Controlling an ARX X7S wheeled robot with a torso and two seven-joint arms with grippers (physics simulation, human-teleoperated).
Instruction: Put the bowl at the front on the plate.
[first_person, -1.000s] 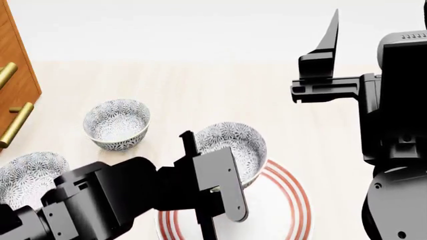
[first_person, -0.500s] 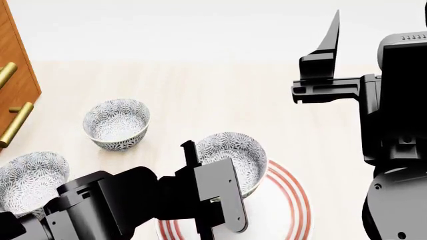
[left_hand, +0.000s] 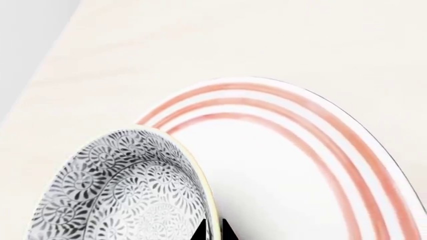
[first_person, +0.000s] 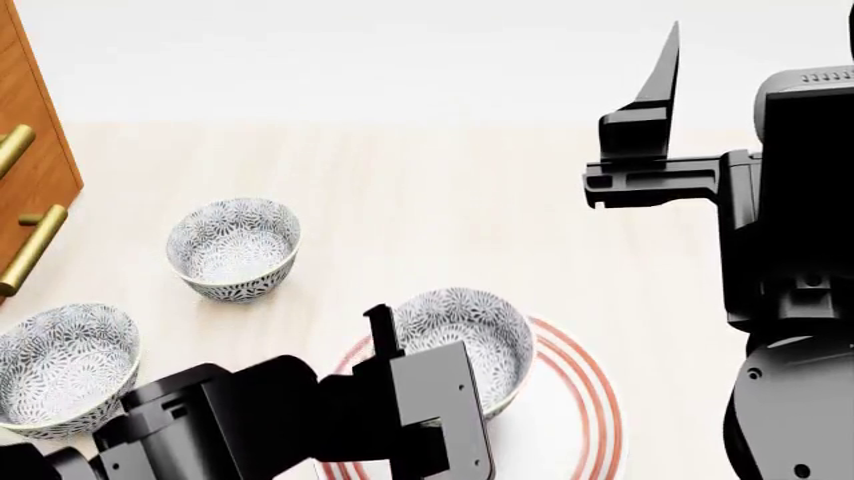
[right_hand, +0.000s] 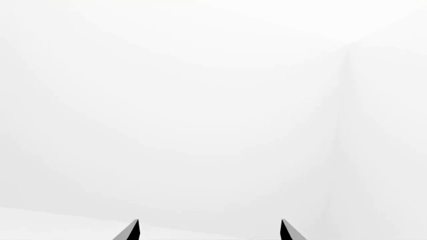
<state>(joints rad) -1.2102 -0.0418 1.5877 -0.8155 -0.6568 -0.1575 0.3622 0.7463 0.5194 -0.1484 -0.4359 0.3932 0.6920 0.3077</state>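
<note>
Nearest to us, at the six o'clock edge of the head view, our black left arm reaches in, and its left tool (left_hand: 213, 231) pinches the rim of the small round deep ceramic bowl with the dense grey-blue floral pattern (first_person: 463, 330). In the left wrist view we see two dark finger tips pressed close on either side of that rim, one inside and one outside. The bowl sits tilted over the ten o'clock part of the large round flat white plate with three thin red rings (first_person: 581, 400); we cannot tell whether its base touches the plate. The plate lies on the pale wood-grain counter (first_person: 441, 190), with much of its near side hidden behind our left arm.

At about nine o'clock from the held bowl, a second identical patterned bowl (first_person: 64, 368) stands upright on the counter. Farther off, toward eleven o'clock, a third patterned bowl (first_person: 234, 246) stands upright too, well apart from the plate.

At the far nine o'clock edge we see an orange-brown wooden cabinet (first_person: 30, 150) with brass bar handles (first_person: 32, 248).

At three o'clock our right arm rises, and its right tool (right_hand: 209, 231) is held high with fingers spread wide apart, gripping nothing, facing a plain white wall (right_hand: 200, 100).
</note>
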